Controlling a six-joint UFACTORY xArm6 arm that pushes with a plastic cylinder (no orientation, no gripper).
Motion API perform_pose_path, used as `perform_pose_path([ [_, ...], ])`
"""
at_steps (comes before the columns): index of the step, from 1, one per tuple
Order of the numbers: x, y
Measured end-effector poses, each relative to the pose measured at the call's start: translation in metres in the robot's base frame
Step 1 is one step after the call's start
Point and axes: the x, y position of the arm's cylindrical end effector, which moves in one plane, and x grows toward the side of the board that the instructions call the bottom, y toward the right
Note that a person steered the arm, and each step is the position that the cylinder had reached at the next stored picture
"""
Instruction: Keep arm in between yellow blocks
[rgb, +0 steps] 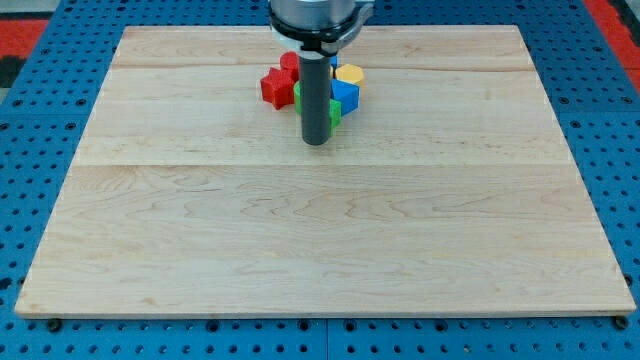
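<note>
My tip (316, 142) rests on the board just below a tight cluster of blocks near the view's top centre. The rod hides the middle of the cluster. A yellow block (349, 74) shows at the cluster's upper right; I see a sliver of another yellow block just left of it. A blue block (346, 96) sits under it. A red star-shaped block (274, 87) is at the left, with another red block (290, 63) above it. Green blocks (336, 110) peek out on either side of the rod.
The wooden board (320, 230) lies on a blue pegboard table (30, 150). The arm's grey body (318, 15) hangs over the board's top edge.
</note>
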Motion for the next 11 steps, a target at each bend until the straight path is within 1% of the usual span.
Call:
perform_pose_path([
  [1,0.005,-0.008],
  [2,0.014,0.024],
  [3,0.011,0.088],
  [4,-0.005,0.105],
  [5,-0.032,0.115],
  [8,-0.092,0.03],
  [9,-0.1,-0.005],
  [10,-0.116,-0.004],
  [11,-0.142,0.005],
])
